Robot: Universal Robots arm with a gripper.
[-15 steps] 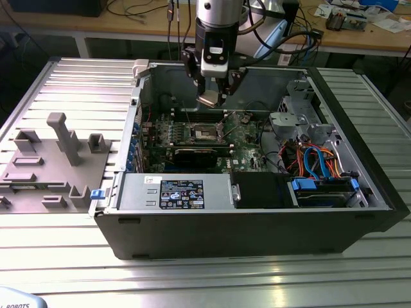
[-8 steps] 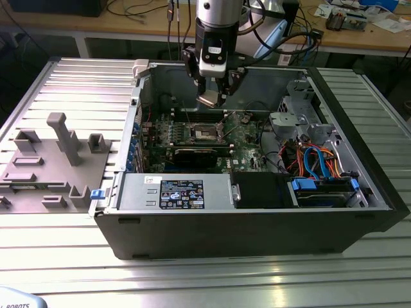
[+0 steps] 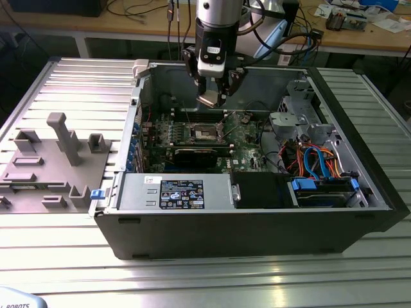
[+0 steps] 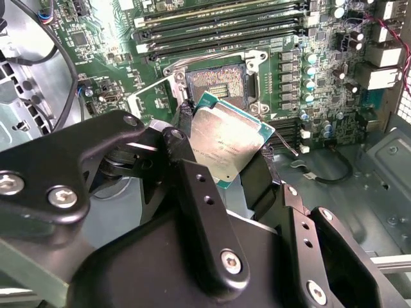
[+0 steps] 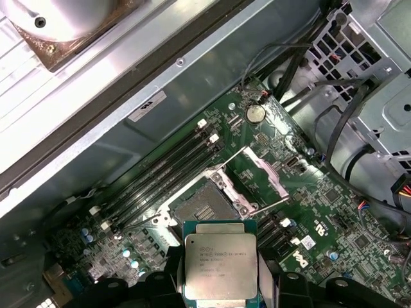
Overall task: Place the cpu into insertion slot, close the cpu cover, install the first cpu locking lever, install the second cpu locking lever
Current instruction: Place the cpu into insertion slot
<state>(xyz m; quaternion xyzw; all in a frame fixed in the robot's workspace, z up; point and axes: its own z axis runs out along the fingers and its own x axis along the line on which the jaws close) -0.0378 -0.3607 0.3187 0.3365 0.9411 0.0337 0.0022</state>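
Note:
My gripper (image 3: 212, 96) hangs above the open computer case, shut on the cpu (image 3: 210, 100), a flat silver-topped square chip with a green edge. In both wrist views the cpu (image 4: 228, 144) (image 5: 220, 269) sits clamped by its sides between the black fingers (image 4: 186, 167), tilted and well above the board. The insertion slot (image 5: 204, 208) (image 4: 215, 80) (image 3: 206, 133) lies bare below it, a dark square socket with a silver rim on the green board. The cpu cover (image 5: 264, 172) (image 4: 146, 97) stands swung open beside the socket. A thin wire lever (image 5: 273, 205) sticks out near the socket.
Long black memory slots (image 5: 164, 170) run beside the socket, and a black card (image 3: 192, 154) lies in front of it. The case walls (image 3: 138, 115), a power supply (image 3: 183, 192) and a drive cage with blue cables (image 3: 321, 170) surround the board. A grey fixture tray (image 3: 51, 160) sits at the exterior view's left.

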